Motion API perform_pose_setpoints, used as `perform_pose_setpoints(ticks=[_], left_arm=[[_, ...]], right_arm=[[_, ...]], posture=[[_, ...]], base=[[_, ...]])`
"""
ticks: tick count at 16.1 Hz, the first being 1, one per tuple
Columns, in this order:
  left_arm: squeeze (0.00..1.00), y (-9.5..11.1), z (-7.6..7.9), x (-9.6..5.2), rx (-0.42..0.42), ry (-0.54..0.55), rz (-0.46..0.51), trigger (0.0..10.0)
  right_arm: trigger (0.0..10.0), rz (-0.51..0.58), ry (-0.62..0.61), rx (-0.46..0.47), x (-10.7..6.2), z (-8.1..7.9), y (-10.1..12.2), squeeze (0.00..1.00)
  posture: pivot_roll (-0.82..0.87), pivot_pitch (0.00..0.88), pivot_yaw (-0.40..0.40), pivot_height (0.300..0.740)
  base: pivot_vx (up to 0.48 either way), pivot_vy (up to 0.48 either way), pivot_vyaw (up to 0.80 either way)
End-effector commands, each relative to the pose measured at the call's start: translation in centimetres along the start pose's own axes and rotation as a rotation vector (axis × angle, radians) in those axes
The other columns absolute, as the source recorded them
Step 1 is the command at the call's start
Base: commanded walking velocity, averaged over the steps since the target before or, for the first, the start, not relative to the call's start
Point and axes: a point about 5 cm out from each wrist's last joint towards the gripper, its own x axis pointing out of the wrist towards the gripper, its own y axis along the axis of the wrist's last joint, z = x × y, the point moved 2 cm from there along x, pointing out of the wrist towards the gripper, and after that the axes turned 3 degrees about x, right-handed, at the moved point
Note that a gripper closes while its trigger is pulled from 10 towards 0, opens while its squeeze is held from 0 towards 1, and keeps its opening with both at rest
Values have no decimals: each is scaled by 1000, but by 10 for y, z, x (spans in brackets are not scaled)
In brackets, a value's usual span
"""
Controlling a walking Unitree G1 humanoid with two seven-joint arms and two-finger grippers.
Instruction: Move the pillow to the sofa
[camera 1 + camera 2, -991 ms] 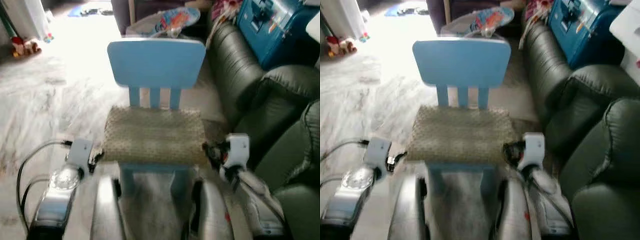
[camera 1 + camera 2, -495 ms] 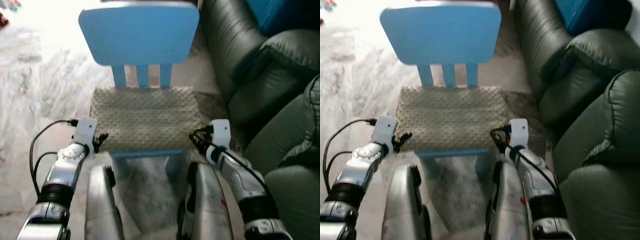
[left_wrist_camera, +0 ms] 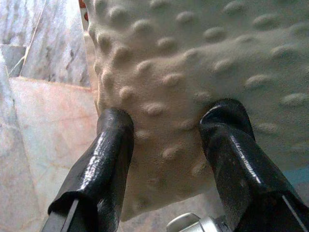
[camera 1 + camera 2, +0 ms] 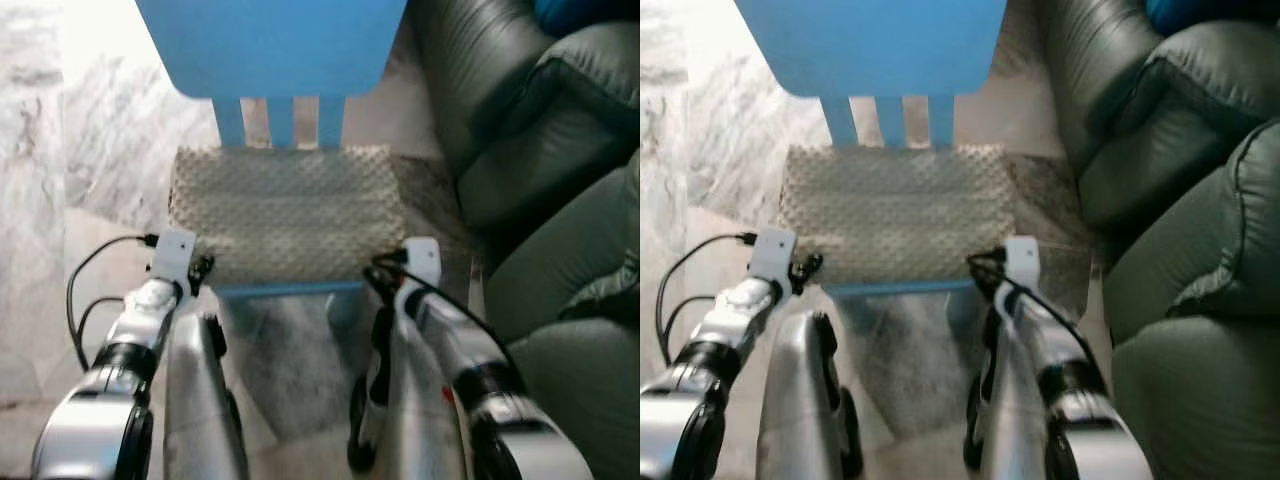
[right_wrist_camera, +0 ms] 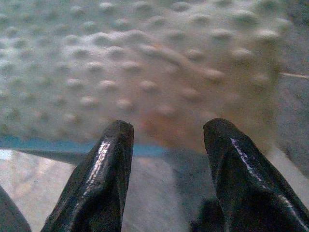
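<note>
A beige pillow (image 4: 285, 210) with a bumpy surface lies flat on the seat of a small blue chair (image 4: 270, 40). My left gripper (image 4: 203, 268) is at the pillow's front left corner. In the left wrist view the left gripper (image 3: 166, 140) is open and the pillow's edge (image 3: 193, 58) sits between its two fingers. My right gripper (image 4: 378, 272) is at the front right corner. In the right wrist view the right gripper (image 5: 169, 128) is open too, and the pillow (image 5: 145, 63) lies just past its fingertips. The dark green leather sofa (image 4: 540, 150) stands right of the chair.
The chair stands on a pale marble floor (image 4: 90, 130), which stretches away to the left. The sofa's padded arm (image 4: 1200, 250) bulges close to my right arm. A narrow strip of floor (image 4: 440, 210) separates chair and sofa.
The head camera has tipped down and come closer to the chair. Both grippers have moved down at the pillow's front corners.
</note>
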Motion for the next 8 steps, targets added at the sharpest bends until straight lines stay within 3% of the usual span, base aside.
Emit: perform_pose_setpoints(ticks=[1,5,6,8], left_arm=[[0,-6,0,0,-10,25,-19,10000],[0,2,1,2,-7,38,11,10000],[0,0,0,2,5,40,12,10000],[0,-4,-2,1,-1,44,8,10000]], right_arm=[[10000,28,18,11,3,-3,0,0],[10000,41,-11,-112,11,-10,4,0],[10000,45,-29,-139,13,-9,4,1000],[10000,53,-119,-186,11,0,2,1000]], posture=[[-4,361,-66,519],[35,367,-68,519],[42,374,-67,519],[47,373,-68,519]], base=[[0,0,0],[0,0,0],[0,0,0],[0,0,0]])
